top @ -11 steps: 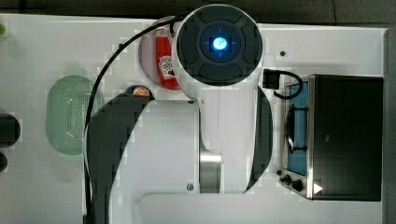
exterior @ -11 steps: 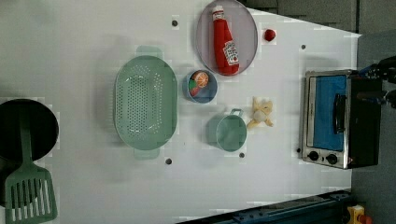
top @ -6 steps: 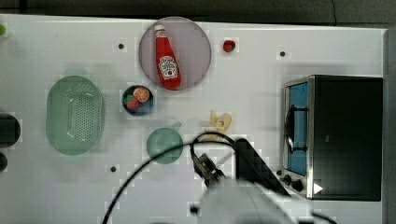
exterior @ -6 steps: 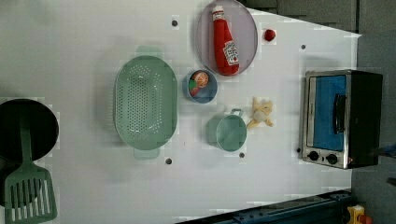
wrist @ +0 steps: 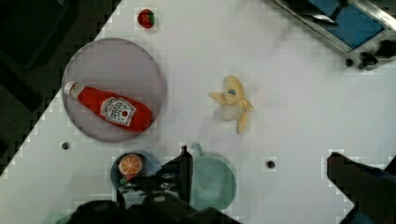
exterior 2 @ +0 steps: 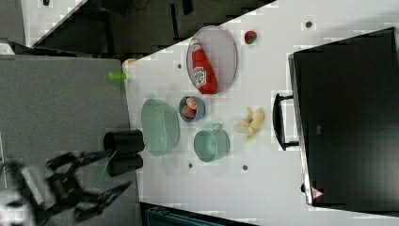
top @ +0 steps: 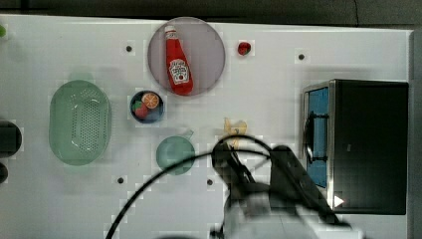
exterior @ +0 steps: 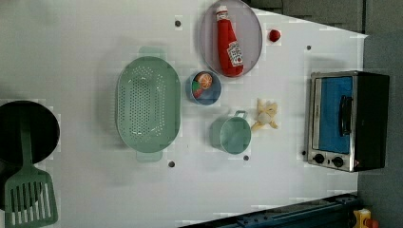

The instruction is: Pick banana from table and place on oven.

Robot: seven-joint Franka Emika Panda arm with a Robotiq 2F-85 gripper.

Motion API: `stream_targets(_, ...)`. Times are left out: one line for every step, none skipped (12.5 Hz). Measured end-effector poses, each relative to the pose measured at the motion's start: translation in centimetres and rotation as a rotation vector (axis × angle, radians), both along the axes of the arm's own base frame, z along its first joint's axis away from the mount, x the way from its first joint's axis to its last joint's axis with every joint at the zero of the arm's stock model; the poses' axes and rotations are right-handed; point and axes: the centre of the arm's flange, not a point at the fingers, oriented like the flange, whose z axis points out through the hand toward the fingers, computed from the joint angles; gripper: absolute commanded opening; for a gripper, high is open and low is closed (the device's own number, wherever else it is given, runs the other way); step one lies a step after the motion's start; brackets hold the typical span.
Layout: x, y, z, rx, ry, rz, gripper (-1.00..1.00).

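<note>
The banana (wrist: 232,104) lies free on the white counter (exterior: 85,38), between the green cup (exterior: 235,135) and the oven (exterior: 349,121), touching neither. The gripper (wrist: 259,175) hangs well above it with its jaws spread wide and holding nothing, a stance suited to descending over the fruit. The oven's black top is bare, ready for placement.

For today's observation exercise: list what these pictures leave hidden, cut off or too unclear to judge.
- Banana: in the top view the arm's cable covers its lower end.
- Oven: cut off by the right view's right edge; its knobs are hidden there.
- Gripper: in the wrist view its open fingers run off the picture's edge.
- Green cup: partly behind one finger in the wrist view.
</note>
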Motion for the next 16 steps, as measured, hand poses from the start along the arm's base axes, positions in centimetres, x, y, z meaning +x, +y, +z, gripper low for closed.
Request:
stream_targets(1.5,0.2,-3.3,0.005,0.033,0.002,1.00)
stream_targets(3.2,0.5,-6.9,0.001,0.053,0.008,1.00)
stream_targets(4.6,0.8,-10.9,-0.005,0.086,0.015,1.00)
stream_targets(5.5,1.3,-15.2,-0.018,0.132,0.027,1.00)
stream_targets(6.5,1.6,-19.6,-0.025,0.174,0.035,1.00)
stream_targets(7.1,1.7,-23.9,-0.023,0.224,0.036,1.00)
stream_targets(7.3,1.8,-27.9,-0.019,0.272,0.036,1.00)
stream_targets(7.0,1.6,-31.5,-0.018,0.308,0.035,1.00)
stream_targets(6.3,1.3,-34.2,-0.017,0.334,0.030,1.00)
stream_targets(5.5,1.0,-36.2,-0.015,0.336,0.023,1.00)
stream_targets(5.3,0.7,-37.7,-0.017,0.325,0.021,1.00)
stream_targets(5.6,0.5,-38.8,-0.018,0.318,0.019,1.00)
stream_targets(6.0,0.1,-39.4,-0.014,0.295,0.006,1.00)
stream_targets(6.7,-0.3,-39.7,-0.015,0.263,-0.002,1.00)
stream_targets(7.2,-0.9,-40.5,-0.019,0.235,-0.012,1.00)
stream_targets(7.8,-1.7,-41.6,-0.026,0.206,-0.023,1.00)
